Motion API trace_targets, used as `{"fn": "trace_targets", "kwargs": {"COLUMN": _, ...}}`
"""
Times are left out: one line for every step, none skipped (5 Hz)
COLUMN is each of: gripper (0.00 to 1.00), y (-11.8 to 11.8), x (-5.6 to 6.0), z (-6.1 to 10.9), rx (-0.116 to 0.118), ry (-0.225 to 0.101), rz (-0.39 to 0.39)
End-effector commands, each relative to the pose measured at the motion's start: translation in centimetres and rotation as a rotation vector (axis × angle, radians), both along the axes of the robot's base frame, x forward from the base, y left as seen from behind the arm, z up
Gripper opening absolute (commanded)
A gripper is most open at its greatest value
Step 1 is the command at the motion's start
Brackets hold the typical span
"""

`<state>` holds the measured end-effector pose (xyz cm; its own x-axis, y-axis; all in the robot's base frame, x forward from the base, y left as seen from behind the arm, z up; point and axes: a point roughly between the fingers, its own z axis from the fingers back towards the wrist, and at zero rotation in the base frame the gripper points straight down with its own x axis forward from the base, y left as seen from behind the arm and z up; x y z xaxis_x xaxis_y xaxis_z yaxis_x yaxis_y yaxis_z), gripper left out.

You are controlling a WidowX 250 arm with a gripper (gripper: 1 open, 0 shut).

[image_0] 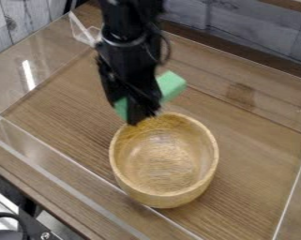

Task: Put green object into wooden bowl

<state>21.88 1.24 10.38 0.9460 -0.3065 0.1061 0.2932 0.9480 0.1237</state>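
Your gripper (135, 105) above centre frame, fingers clamped on the green block (172, 85), hanging at the wooden bowl's (164, 159) upper-left rim

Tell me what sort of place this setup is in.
Probably a lab or test bench rather than a home. A wood-grain table is fenced by clear plastic walls, and a black robot gripper carries a green object above a lone wooden bowl. A grey plank wall stands behind.
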Motion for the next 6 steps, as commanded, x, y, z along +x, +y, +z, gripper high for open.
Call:
{"fn": "trace_targets", "kwargs": {"gripper": 0.0, "y": -2.3, "x": -0.1, "z": 0.0, "rx": 0.003, "ry": -0.021, "rz": -0.027}}
{"fn": "trace_targets", "kwargs": {"gripper": 0.0, "y": -2.9, "x": -1.2, "z": -1.0, "rx": 0.002, "ry": 0.008, "rz": 0.059}}
{"fn": "trace_targets", "kwargs": {"gripper": 0.0, "y": -2.9, "x": -2.0, "z": -1.3, "rx": -0.001, "ry": 0.025, "rz": 0.133}}
{"fn": "trace_targets", "kwargs": {"gripper": 0.0, "y": -3.5, "x": -1.8, "z": -2.8, "rx": -0.013, "ry": 0.036, "rz": 0.144}}
{"fn": "trace_targets", "kwargs": {"gripper": 0.0, "y": -4.2, "x": -1.4, "z": -4.5, "rx": -0.03, "ry": 0.05, "rz": 0.158}}
{"fn": "trace_targets", "kwargs": {"gripper": 1.0, "y": -4.5, "x": -1.1, "z": -4.1, "rx": -0.049, "ry": 0.06, "rz": 0.175}}
